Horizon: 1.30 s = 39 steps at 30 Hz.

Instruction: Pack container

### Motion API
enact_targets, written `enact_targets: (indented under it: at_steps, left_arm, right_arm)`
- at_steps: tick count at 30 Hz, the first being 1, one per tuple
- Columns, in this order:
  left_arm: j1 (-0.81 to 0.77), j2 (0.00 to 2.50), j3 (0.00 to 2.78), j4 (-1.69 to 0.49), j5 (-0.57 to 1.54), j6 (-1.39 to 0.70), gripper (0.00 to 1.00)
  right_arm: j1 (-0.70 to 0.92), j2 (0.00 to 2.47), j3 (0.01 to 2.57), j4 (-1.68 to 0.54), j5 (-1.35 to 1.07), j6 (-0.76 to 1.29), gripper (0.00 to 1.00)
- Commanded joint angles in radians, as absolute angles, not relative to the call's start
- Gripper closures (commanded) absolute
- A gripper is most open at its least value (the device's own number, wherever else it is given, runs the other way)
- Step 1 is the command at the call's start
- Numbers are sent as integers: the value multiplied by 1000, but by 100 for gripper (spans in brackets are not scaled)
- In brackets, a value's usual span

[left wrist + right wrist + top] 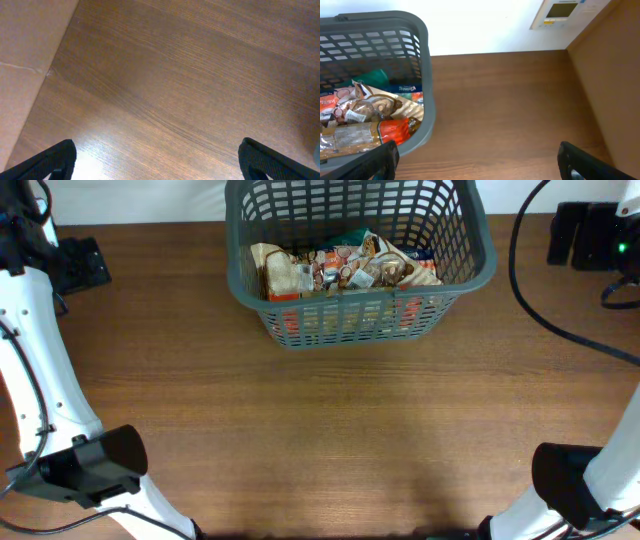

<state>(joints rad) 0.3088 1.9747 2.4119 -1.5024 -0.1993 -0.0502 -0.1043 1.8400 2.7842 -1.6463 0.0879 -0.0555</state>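
Note:
The container (350, 320), a dark grey lattice-sided basket, stands at the far middle of the wooden table. Several snack packets (345, 270) lie inside it. In the right wrist view its rounded corner (425, 100) is at the left, with packets (370, 120) showing over the rim. My right gripper (478, 155) is open above bare table just right of that corner, nothing between its fingers. My left gripper (157, 155) is open too, over bare wood, with nothing held. Both grippers show in the overhead view.
My left arm (95, 465) is at the near left edge and my right arm (575, 480) at the near right. My black grippers with cables are at the far left (80, 265) and far right (590, 235). A tan side panel (610, 75) borders the table's right edge.

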Motion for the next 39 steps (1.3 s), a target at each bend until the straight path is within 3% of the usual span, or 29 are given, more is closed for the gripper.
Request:
enact_targets:
  at_steps: [1,10,24,30,39]
  left_arm:
    - [311,1982,2407,-1501,-206,-60,1]
    - [311,1982,2407,-1501,-206,-60,1]
    - [311,1982,2407,-1501,-206,-60,1]
    - [311,1982,2407,-1501,-206,-60,1]
    - [311,1982,2407,-1501,-206,-60,1]
  right_arm:
    - [-105,1826,2793,-1643,79,-46,1]
    - [-105,1762,2793,-1698,116,-55,1]
    - [-104,1339,2680,-1592,99,-50,1]
    - [-69,1102,2364,-1439,97,-50,1]
    - [19,658,1585,-1131,88,-43,1]
